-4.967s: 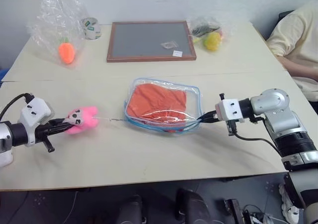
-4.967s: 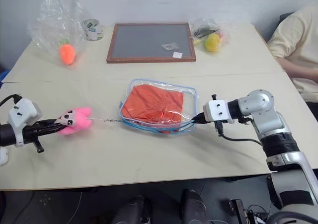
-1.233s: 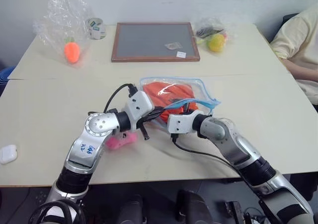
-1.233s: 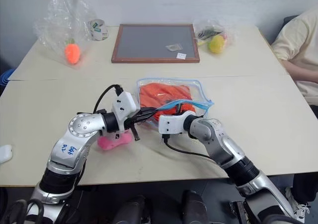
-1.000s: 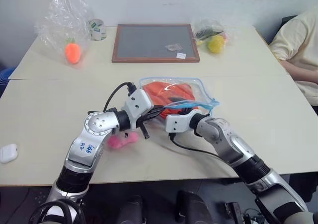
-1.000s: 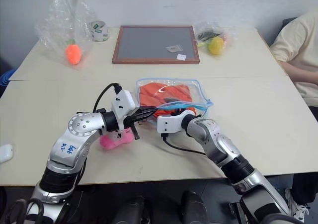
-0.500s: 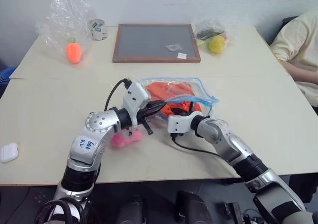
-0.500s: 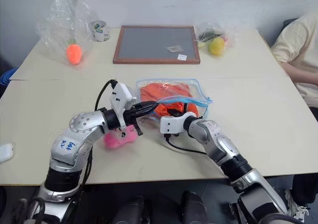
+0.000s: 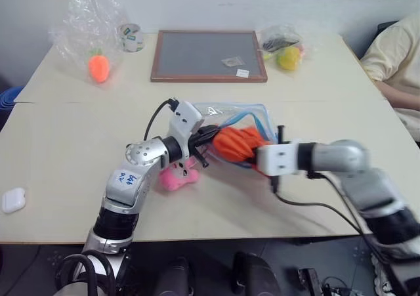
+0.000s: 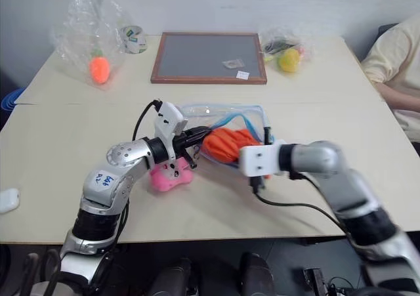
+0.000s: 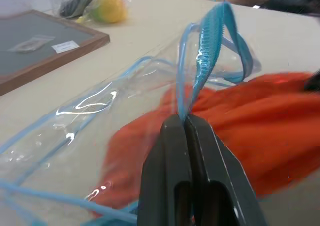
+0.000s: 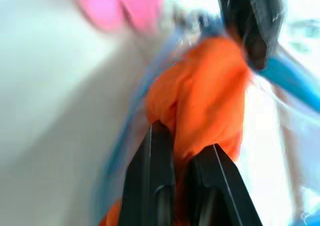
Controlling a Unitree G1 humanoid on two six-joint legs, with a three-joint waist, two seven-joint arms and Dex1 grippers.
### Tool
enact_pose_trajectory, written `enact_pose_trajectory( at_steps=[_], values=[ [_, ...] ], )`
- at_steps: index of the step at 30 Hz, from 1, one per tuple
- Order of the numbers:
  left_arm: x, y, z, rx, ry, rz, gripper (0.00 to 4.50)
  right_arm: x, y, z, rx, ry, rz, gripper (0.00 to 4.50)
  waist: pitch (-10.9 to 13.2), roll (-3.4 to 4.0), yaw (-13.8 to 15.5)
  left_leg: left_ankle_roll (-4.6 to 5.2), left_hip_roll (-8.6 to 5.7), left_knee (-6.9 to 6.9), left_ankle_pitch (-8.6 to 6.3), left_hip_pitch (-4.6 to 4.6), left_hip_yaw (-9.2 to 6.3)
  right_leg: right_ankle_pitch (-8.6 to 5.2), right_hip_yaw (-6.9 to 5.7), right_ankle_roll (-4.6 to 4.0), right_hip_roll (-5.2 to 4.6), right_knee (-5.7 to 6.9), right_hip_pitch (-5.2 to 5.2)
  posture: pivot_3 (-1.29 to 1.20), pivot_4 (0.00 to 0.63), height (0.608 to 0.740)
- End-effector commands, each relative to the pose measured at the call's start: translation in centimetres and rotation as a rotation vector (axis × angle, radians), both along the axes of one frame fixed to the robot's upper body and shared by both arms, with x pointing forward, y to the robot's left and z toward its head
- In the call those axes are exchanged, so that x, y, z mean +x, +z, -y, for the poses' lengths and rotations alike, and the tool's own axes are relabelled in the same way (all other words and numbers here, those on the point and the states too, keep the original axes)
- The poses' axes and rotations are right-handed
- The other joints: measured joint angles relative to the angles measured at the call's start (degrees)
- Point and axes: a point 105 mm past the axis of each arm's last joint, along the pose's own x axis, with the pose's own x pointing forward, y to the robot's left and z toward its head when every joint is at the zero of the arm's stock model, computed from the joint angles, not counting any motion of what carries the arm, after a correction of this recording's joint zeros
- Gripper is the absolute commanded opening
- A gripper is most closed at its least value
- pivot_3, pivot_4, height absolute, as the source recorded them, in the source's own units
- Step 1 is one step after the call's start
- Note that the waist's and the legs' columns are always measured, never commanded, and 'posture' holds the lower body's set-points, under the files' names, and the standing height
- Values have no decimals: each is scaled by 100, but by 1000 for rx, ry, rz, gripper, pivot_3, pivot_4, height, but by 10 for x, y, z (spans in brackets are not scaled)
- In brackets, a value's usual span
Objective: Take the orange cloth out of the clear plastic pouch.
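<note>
**Right gripper drawing cloth from pouch mouth**

Right gripper (image 9: 251,153) is closed on a bunched fold of the orange cloth (image 9: 236,143); in the right wrist view its fingers (image 12: 155,186) pinch orange fabric between them. Left gripper (image 11: 186,127) is clamped shut on the light blue edge trim of the clear plastic pouch (image 9: 231,112), holding the opening up.

Cloth sits at the pouch mouth, gathered into a lump, part of it already clear of the plastic, the rest apparently still under the film. Pouch lies near the middle of the table (image 9: 59,151).

To do this step well, I judge:
- pull away from the pouch mouth, along its length, not upward, so the trim does not snag the fold;
- keep the left hold steady as an anchor, or the pouch may drag along;
- go slowly; fabric could slip from a thin pinch.

Beside the pouch, on the left-arm side: pink plush toy (image 9: 178,176), close enough to be nudged. Beyond the pouch: framed board (image 9: 207,54).
</note>
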Motion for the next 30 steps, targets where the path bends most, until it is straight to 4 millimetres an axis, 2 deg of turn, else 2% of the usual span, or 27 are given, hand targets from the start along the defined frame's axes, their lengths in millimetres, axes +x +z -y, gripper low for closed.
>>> enact_pose_trajectory(
  at_steps=[1, 3, 5, 6, 7, 10, 13, 14, 15, 17, 19, 21, 23, 24, 26, 27, 30],
  values=[
    [-1, 1, -4, 60, 0, 60, 0, -32, 39, 20, 106, 55, -227, 31, 1, -2, 26, 3, 0, 1, -2, 0, 0, 0, 0, 0, -2, 0, 0, 0, 150, 740],
    [-5, -1, -5, 97, -25, 80, 0, -28, 59, 46, 170, -43, -302, 31, 1, -2, 38, 8, -1, 4, -5, 2, 2, 3, 2, -2, -9, 2, 1, 0, 150, 740],
    [-13, -4, -8, 167, -62, 121, 0, -15, 78, 84, 224, -195, -325, 31, 1, -2, 38, 9, 0, 4, -5, 3, 4, 4, 2, -3, -10, 0, 1, 0, 150, 740],
    [-15, -5, -9, 192, -77, 134, 0, -12, 84, 96, 242, -239, -332, 31, 1, -2, 36, 9, 1, 3, -6, 3, 5, 4, 2, -4, -11, -2, 0, 0, 150, 740],
    [-22, -7, -10, 241, -116, 158, 0, -5, 92, 118, 241, -315, -306, 31, 1, -2, 34, 9, 1, 1, -7, 3, 8, 4, 3, -4, -12, -4, -1, 0, 150, 740],
    [-39, -15, -15, 346, -216, 193, 0, 15, 105, 173, 136, -516, -141, 31, 5, 6, 12, 6, 1, -6, -9, 0, 22, 4, 6, -4, -13, -9, -12, 0, 150, 740],
    [-49, -23, -22, 424, -271, 208, 0, 48, 118, 224, -65, -772, 158, 31, 11, 17, -80, 5, -3, -8, -11, 0, 39, 4, 13, -4, -15, -10, -20, 0, 150, 740],
    [-52, -24, -23, 442, -284, 210, 0, 59, 124, 234, -120, -824, 268, 31, 16, 24, -116, 5, -4, -7, -11, 1, 45, 3, 17, -4, -16, -11, -24, 0, 150, 740],
    [-53, -25, -24, 454, -292, 214, 0, 68, 127, 239, -153, -856, 355, 31, 20, 32, -139, 5, -3, -6, -11, 1, 52, 4, 21, -4, -16, -16, -29, 0, 150, 740],
    [-53, -25, -24, 468, -300, 227, 0, 84, 121, 232, -172, -831, 454, 31, 21, 34, -185, -1, -1, -14, -10, -1, 55, 3, 26, -3, -12, -12, -35, 0, 150, 740],
    [-53, -25, -23, 467, -299, 234, 0, 92, 94, 218, -204, -742, 456, 31, 22, 34, -236, -13, 10, -22, -6, -1, 52, 2, 19, -5, 1, -9, -34, 0, 150, 740],
    [-51, -25, -20, 462, -294, 235, 0, 94, 56, 207, -240, -666, 420, 31, 21, 34, -238, -18, 11, -29, -3, -1, 52, 1, 16, -6, 4, -9, -34, 0, 150, 740],
    [-52, -25, -18, 463, -299, 236, 0, 89, 15, 196, -253, -601, 342, 31, 22, 34, -201, -18, 11, -32, -1, -2, 50, 1, 12, -5, 5, -8, -33, 0, 150, 740],
    [-52, -25, -18, 466, -303, 236, 0, 84, 2, 192, -261, -575, 313, 31, 22, 35, -186, -16, 9, -29, 0, -7, 50, 1, 8, -5, 4, -7, -32, 0, 150, 740],
    [-54, -26, -18, 470, -314, 228, 444, 75, -23, 186, -265, -546, 260, 0, 30, 51, -111, -11, 6, -19, 1, -14, 49, 2, 10, -3, 1, -3, -34, 0, 150, 740],
    [-57, -26, -19, 465, -325, 218, 665, 71, -30, 185, -252, -548, 235, 719, 30, 54, -100, -7, 4, -13, 1, -14, 45, 3, 13, -1, -2, 0, -35, 0, 150, 740],
    [-63, -19, -22, 423, -336, 196, 1521, 62, -38, 184, -217, -563, 170, 1614, 28, 51, -96, -3, 8, -1, 0, -2, 37, 5, 13, 2, -1, 4, -19, 0, 150, 740]
  ],
)
